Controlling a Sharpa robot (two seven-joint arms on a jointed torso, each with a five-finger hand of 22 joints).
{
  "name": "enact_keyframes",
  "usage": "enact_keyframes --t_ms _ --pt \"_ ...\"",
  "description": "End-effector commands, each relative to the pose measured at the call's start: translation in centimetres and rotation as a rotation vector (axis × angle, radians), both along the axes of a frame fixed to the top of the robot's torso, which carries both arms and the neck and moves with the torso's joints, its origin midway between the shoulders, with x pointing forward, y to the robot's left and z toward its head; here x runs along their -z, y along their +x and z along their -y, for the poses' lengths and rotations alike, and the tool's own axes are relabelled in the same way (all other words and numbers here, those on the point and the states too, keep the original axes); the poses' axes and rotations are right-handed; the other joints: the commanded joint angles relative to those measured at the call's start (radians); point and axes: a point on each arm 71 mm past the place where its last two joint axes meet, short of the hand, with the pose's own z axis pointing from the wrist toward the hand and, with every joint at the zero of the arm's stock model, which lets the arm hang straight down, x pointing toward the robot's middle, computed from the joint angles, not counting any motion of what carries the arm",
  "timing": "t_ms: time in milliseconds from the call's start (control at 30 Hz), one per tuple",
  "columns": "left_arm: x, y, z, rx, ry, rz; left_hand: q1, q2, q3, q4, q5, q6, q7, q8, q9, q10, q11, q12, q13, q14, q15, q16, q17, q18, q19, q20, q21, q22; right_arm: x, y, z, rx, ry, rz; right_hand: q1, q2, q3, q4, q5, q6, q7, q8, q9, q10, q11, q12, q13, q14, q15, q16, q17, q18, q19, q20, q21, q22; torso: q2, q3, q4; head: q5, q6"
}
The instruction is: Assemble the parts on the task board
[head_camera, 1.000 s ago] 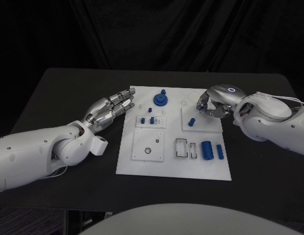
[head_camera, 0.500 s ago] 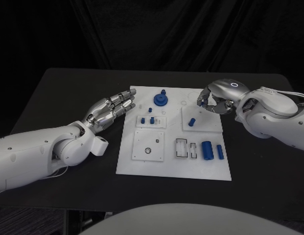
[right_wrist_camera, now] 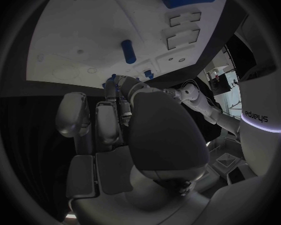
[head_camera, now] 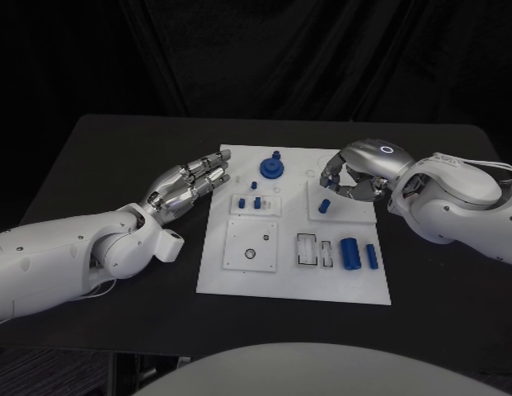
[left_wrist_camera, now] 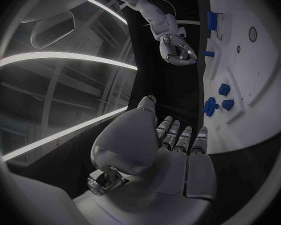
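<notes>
small blue peg (head_camera: 325, 203): sits on the task board's upper-right panel, a bit right of centre in the head view. Looks short and upright, long axis roughly vertical, though it's tiny so I wouldn't swear to it.
which way from the hand: just left of and a touch below the right hand (head_camera: 353, 177), near but not touching as far as I can tell.
right hand: hovers over the board's upper-right edge, fingers curled in. The left wrist view shows something blue at its fingertips (left_wrist_camera: 192, 61), so I'd say it's pinching a small blue piece, can't make out which.
left hand (head_camera: 193, 185): flat, fingers straight and close together, holding nothing, hovering near the board's left edge.
nearer hand: the right one by a lot, so my guess is the next move is its job.
task board (head_camera: 285, 285): white plate mid-table, other blue parts scattered on it.
</notes>
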Motion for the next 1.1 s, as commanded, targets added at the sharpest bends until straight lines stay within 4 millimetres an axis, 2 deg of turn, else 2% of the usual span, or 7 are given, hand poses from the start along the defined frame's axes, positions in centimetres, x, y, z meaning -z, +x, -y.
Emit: enact_keyframes --t_ms 33,233,567,833,1100 --pt "-0.6 -0.1 0.0 0.008 -0.067 0.068 0.009 -0.003 0.001 -0.006 0.006 -0.001 0.01 0.003 0.001 -0.006 0.002 0.002 0.0 0.001 0.007 0.003 0.002 0.016 0.001 0.007 -0.003 -0.001 -0.1 -0.4 -0.4 -0.006 -0.005 -0.011 -0.007 0.001 0.006 0.0 -0.005 -0.009 0.001 -0.005 0.001 -0.002 0.002 -0.007 -0.002 0.004 0.002 0.0 -0.001 -0.008 0.003 0.001 0.0 0.148 0.0 -0.0001 -0.0002 0.004 0.0" --pt "-0.5 -0.2 0.0 0.01 -0.066 0.062 0.009 -0.003 0.001 -0.006 0.006 -0.002 0.011 0.003 0.001 -0.007 0.002 0.002 0.0 0.001 0.007 0.003 0.001 0.016 0.001 0.008 -0.003 -0.001 -0.2 -1.4 -1.7 -0.047 0.006 -0.024 -0.008 0.002 0.008 0.001 -0.008 -0.017 0.003 -0.012 0.001 -0.005 0.004 -0.012 -0.003 0.006 0.003 0.003 0.004 -0.008 0.005 0.002 0.003 0.149 0.0 -0.0011 -0.0001 0.008 0.0" --pt "-0.3 -0.3 0.1 0.011 -0.063 0.053 0.009 -0.003 0.002 -0.007 0.006 -0.002 0.012 0.003 0.001 -0.008 0.001 0.001 0.0 0.001 0.008 0.003 0.002 0.016 0.001 0.008 -0.003 -0.001 -0.2 -2.9 -4.6 -0.126 0.014 -0.05 -0.008 0.002 0.01 0.001 -0.01 -0.022 0.004 -0.016 0.0 -0.006 0.005 -0.015 -0.004 0.009 0.004 0.01 0.011 -0.009 0.006 0.002 0.007 0.15 -0.001 -0.0016 -0.0002 0.027 0.0" --pt "-0.2 -0.3 0.2 0.015 -0.062 0.049 0.009 -0.003 0.002 -0.007 0.006 -0.002 0.012 0.003 0.001 -0.008 0.001 0.001 0.0 0.001 0.008 0.003 0.002 0.016 0.001 0.008 -0.003 -0.001 0.2 -3.2 -6.4 -0.167 -0.002 -0.076 -0.011 0.002 0.011 0.003 -0.018 -0.028 0.006 -0.022 -0.001 -0.01 0.008 -0.02 -0.005 0.009 0.006 0.01 0.01 -0.008 0.005 0.004 0.003 0.149 -0.004 -0.003 0.0003 0.033 0.0" --pt "-0.1 -0.3 0.4 0.018 -0.062 0.046 0.009 -0.003 0.003 -0.008 0.006 -0.002 0.012 0.003 0.001 -0.008 0.001 0.002 0.0 0.002 0.008 0.004 0.002 0.016 0.001 0.008 -0.003 -0.001 1.3 -3.4 -8.1 -0.207 -0.023 -0.092 -0.011 0.004 0.015 0.003 -0.021 -0.039 0.011 -0.033 -0.003 -0.02 0.013 -0.03 -0.008 0.002 0.01 -0.002 -0.004 -0.004 -0.004 0.007 -0.02 0.143 -0.001 -0.0034 0.001 0.039 0.0"
